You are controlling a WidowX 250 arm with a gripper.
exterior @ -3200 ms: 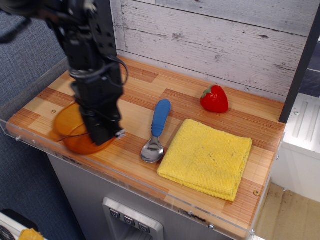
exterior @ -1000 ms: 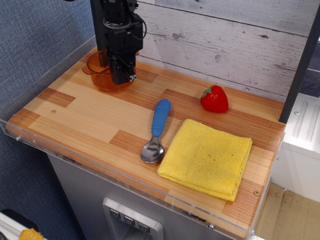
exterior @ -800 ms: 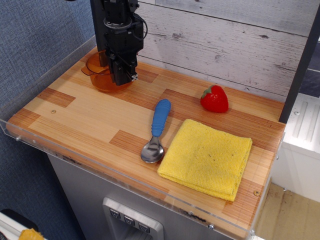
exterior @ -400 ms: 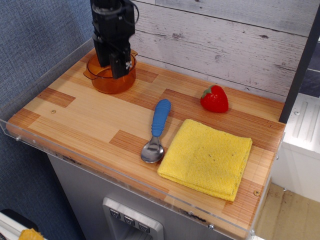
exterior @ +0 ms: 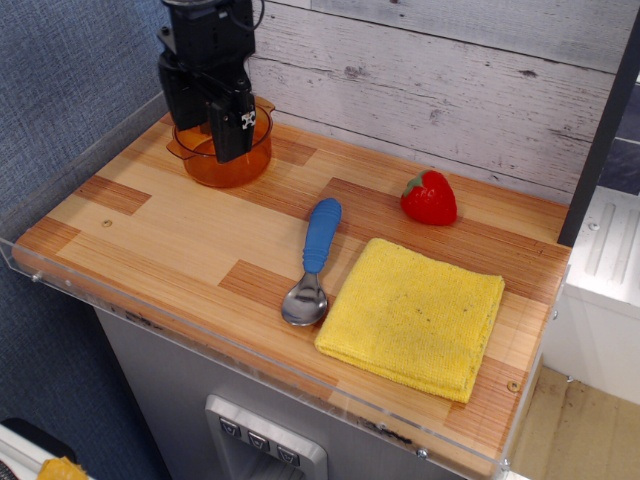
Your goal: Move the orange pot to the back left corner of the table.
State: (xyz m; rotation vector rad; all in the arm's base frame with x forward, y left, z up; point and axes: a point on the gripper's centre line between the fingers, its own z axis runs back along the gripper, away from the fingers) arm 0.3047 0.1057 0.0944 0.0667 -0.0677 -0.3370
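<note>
The orange pot (exterior: pixel 238 172) stands upright on the table (exterior: pixel 170 235) in its back left corner, close to the white plank wall. My black gripper (exterior: pixel 208 138) hangs just above the pot's opening, a little to its left. Its two fingers are spread apart, one over the pot's left rim and one (exterior: pixel 231 128) over its middle. They hold nothing. The gripper hides the back part of the pot.
A spoon (exterior: pixel 311 265) with a blue handle lies mid-table. A folded yellow cloth (exterior: pixel 415 315) lies at the front right. A red toy strawberry (exterior: pixel 429 198) sits at the back right. A clear acrylic rim (exterior: pixel 70 155) lines the table's edges.
The gripper carried the pot from the front left to the back left corner, set it down, let go and rose up and to the left. The pot stays in place.
</note>
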